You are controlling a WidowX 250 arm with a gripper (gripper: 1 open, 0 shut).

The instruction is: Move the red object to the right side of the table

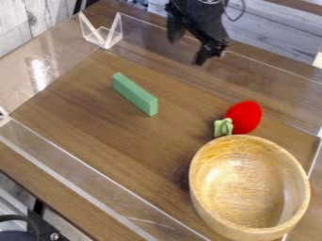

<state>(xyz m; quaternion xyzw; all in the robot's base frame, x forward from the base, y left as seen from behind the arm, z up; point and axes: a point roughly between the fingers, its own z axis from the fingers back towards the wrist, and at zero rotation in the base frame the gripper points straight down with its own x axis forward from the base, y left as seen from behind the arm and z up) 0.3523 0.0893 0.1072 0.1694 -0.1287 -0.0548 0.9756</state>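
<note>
Wood-grain tabletop [94, 141] spreads beneath the parted jaws [199, 49]; below them lie a green block [135, 94], red fruit [244, 117] and wooden bowl [249, 186].

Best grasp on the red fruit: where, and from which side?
Grip the round red body, not the green stub, which is small and lumpy. Come from above; the bowl crowds the near side, so I'd set the fingers across the body, clear of the bowl's rim. The gripper is open.
</note>
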